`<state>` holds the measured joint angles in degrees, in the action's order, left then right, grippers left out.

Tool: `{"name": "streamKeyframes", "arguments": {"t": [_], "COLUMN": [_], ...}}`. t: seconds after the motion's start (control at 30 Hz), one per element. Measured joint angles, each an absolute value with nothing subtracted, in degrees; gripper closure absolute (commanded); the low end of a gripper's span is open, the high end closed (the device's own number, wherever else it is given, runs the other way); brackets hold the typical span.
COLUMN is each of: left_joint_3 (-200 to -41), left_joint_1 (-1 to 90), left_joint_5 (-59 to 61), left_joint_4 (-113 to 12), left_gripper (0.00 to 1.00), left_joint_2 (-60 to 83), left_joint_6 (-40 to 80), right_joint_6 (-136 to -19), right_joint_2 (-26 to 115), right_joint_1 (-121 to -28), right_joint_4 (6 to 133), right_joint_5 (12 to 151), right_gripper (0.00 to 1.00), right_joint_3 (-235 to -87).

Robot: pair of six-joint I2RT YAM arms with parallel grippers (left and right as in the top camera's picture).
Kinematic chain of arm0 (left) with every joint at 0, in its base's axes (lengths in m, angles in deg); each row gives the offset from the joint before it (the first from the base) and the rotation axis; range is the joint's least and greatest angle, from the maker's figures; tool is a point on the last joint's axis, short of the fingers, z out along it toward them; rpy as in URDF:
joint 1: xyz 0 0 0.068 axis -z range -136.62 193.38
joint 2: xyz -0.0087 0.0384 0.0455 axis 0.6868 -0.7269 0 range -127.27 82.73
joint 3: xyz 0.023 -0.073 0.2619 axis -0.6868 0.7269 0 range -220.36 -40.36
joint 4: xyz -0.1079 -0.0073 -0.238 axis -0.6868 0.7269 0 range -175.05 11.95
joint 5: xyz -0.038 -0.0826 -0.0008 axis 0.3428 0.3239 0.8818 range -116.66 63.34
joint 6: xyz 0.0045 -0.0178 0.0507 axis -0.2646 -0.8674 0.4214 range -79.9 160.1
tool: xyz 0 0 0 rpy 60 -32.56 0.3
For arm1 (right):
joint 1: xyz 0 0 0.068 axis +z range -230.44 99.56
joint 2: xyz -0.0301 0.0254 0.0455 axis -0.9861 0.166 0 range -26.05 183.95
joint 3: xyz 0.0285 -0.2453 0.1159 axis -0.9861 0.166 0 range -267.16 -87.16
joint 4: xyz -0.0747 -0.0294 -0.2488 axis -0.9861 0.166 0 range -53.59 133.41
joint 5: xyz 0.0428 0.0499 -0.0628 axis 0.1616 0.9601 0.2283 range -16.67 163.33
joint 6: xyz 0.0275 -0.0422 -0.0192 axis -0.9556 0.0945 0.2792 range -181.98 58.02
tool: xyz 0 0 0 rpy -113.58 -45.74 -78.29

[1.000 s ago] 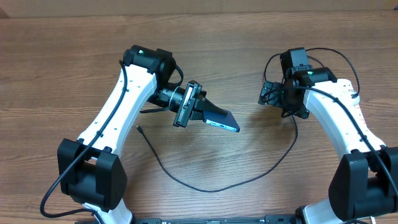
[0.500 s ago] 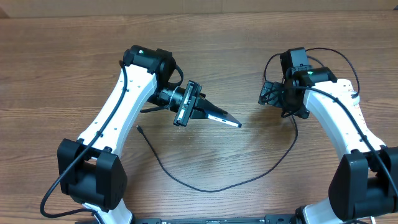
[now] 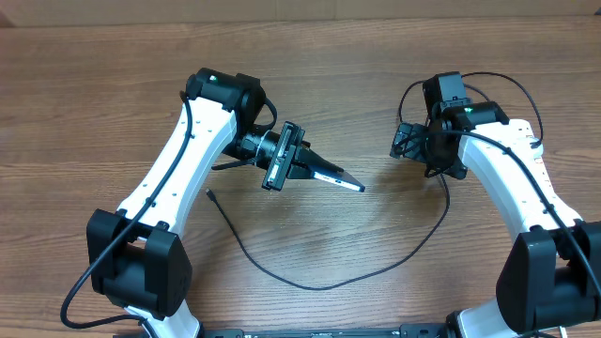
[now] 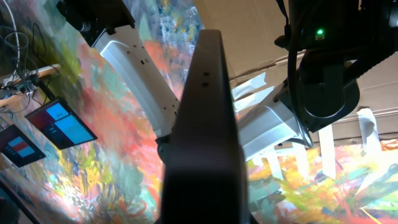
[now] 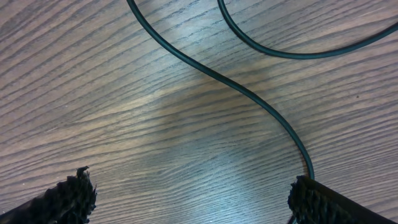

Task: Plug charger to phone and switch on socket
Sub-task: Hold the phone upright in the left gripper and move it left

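My left gripper (image 3: 302, 169) is shut on the phone (image 3: 336, 177) and holds it off the table, turned edge-on, so from overhead only its thin side shows. The left wrist view has the phone's dark edge (image 4: 206, 124) running up the middle and hiding the fingers. The charger (image 3: 310, 284) lies on the wood in a long loop. Its small connector tip (image 3: 208, 194) is to the left, below the left arm. My right gripper (image 3: 406, 141) hangs open over the table, its fingertips (image 5: 68, 193) apart, with the charger cable (image 5: 249, 96) beside the right one. The socket is partly hidden by the right arm.
Wooden table (image 3: 84, 84) all round. Both arm bases stand at the front edge. A thin black cable (image 3: 507, 83) arcs over the right arm. The right arm (image 4: 323, 81) shows beyond the phone in the left wrist view.
The left wrist has rolled, turning the phone from blue back showing to edge-on. The right arm and the charger have not moved.
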<state>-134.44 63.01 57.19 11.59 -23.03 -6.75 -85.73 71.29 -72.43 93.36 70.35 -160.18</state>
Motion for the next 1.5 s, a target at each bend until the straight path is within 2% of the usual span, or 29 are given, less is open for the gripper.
{"name": "streamKeyframes", "arguments": {"t": [0.4,0.53,0.63,0.77,0.87,1.03,1.17,1.27,1.37,1.5], "left_joint_3": [-134.4,-134.4,-134.4,-134.4,-134.4,-134.4,-134.4,-134.4,-134.4,-134.4], "left_joint_1": [63.0,63.0,63.0,63.0,63.0,62.3,59.6,55.3,50.0,43.0], "left_joint_5": [56.9,52.3,42.9,23.2,9.8,-3.6,-2.2,4.9,10.7,15.7], "left_joint_4": [11.6,11.6,8.8,0.6,-1.0,-8.7,-15.6,-18.3,-18.3,-15.5], "left_gripper": [0.96,0.96,0.96,0.96,0.96,0.96,0.96,0.96,0.96,0.96], "left_joint_2": [-23.0,-23.0,-23.0,-23.0,-23.0,-23.0,-23.0,-23.0,-23.0,-23.0], "left_joint_6": [-6.7,-6.7,-6.0,-3.3,-2.3,0.9,7.8,13.5,17.9,23.5], "right_joint_6": [-85.8,-85.7,-85.7,-85.7,-85.7,-85.7,-85.7,-85.7,-85.7,-85.8], "right_joint_2": [71.3,71.3,71.3,71.3,71.3,71.3,71.3,71.3,71.3,71.3], "right_joint_1": [-72.4,-72.4,-72.4,-72.4,-72.4,-72.4,-72.4,-72.4,-72.4,-72.4], "right_joint_4": [93.4,93.4,93.4,93.4,93.4,93.4,92.6,84.7,79.6,80.0], "right_joint_5": [70.3,70.4,70.3,70.4,70.4,70.3,70.4,70.5,71.8,75.9], "right_gripper": [0.00,0.00,0.00,0.00,0.00,0.00,0.00,0.00,0.00,0.00], "right_joint_3": [-160.2,-160.2,-160.2,-160.2,-160.2,-160.2,-160.2,-160.1,-160.1,-160.1]}}
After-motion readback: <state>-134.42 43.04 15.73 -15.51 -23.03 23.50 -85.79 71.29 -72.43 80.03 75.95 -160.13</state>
